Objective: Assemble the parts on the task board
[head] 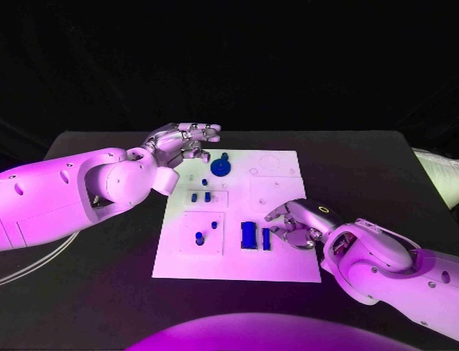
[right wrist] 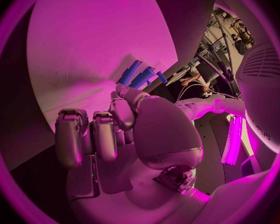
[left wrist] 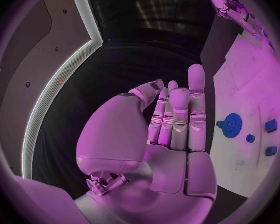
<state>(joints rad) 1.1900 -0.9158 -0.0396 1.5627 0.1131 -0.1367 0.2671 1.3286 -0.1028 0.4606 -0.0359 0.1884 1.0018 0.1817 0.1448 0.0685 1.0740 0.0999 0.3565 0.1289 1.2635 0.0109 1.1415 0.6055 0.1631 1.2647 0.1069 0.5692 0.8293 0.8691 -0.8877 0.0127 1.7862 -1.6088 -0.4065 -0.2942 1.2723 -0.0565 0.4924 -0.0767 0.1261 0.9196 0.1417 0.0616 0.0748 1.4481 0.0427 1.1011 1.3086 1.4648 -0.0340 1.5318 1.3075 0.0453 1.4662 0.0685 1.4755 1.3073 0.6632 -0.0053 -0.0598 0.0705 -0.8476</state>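
The white task board (head: 277, 186) lies in the middle of the black table. On it are a blue gear (head: 221, 167), small blue pieces (head: 200, 196) further in, two more (head: 200, 237) in a recess near the front, and two blue bars (head: 248, 235) lying flat. My left hand (head: 188, 139) hovers over the board's far left corner and holds nothing, its fingers (left wrist: 177, 114) raised side by side; the gear (left wrist: 232, 122) lies below them. My right hand (head: 298, 223) sits just right of the bars with its fingers (right wrist: 93, 134) curled in beside the bars (right wrist: 137, 74); I cannot tell whether they touch.
The far part of the board's right half (head: 282, 256) is bare white with faint outlines. Black table (head: 377, 168) runs around the board on every side. A pale bundle (head: 451, 175) lies at the table's far right edge.
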